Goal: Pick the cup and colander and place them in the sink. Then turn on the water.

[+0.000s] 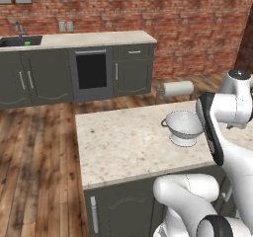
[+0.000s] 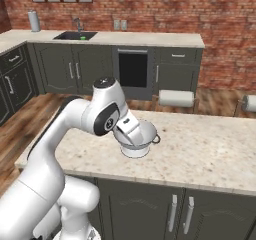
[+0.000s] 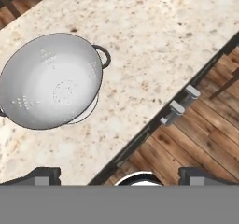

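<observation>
The colander (image 1: 184, 127) (image 2: 143, 140) (image 3: 51, 80), a white-grey perforated bowl with small dark side handles, stands upright on the speckled island counter (image 1: 123, 147) (image 2: 200, 154), near its edge. My gripper (image 3: 120, 175) hovers above the counter beside it, open, with nothing between the fingers; in the hand view the colander lies up and to the left of the fingertips. In the right base view the hand sits just over the colander's near rim. Across the room the dark sink (image 1: 12, 42) (image 2: 67, 35) is set in the back counter, with a small green cup (image 1: 27, 43) (image 2: 80, 36) in it. No water runs from the faucet (image 1: 18, 28) (image 2: 77, 23).
Stools with roll-shaped tops stand beyond the island's far side. A grey cylinder (image 2: 33, 20) stands on the back counter left of the sink. Wood floor (image 1: 39, 147) separates the island from the back cabinets and the oven (image 1: 91, 70).
</observation>
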### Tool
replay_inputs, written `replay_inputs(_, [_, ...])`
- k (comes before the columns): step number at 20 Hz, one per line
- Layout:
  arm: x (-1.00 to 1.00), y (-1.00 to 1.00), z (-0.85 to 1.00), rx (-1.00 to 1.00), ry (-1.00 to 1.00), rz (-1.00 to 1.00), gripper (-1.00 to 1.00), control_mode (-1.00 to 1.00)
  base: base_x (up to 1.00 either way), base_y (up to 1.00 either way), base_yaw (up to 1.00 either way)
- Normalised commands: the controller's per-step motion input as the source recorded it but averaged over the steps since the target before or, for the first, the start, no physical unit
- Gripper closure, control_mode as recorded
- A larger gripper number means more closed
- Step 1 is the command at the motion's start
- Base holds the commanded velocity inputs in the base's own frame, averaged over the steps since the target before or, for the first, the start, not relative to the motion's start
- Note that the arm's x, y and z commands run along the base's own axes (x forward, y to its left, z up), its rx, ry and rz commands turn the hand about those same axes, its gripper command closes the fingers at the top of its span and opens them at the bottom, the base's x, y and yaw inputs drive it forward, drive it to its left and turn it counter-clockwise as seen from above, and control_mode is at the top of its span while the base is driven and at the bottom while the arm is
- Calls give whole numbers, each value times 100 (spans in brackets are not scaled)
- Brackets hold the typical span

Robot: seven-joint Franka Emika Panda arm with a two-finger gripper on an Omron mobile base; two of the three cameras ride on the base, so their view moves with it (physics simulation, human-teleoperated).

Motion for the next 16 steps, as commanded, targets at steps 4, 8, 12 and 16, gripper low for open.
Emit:
replay_inputs(4, [34, -12, -19, 8, 0, -12, -100, -100, 0, 0, 0])
replay_inputs(8, [39, -6, -14, 5, 0, -12, -100, -100, 0, 0, 0])
replay_inputs(12, [21, -8, -15, 5, 0, -10, -100, -100, 0, 0, 0])
replay_inputs(16, [8, -9, -9, 7, 1, -10, -100, -100, 0, 0, 0])
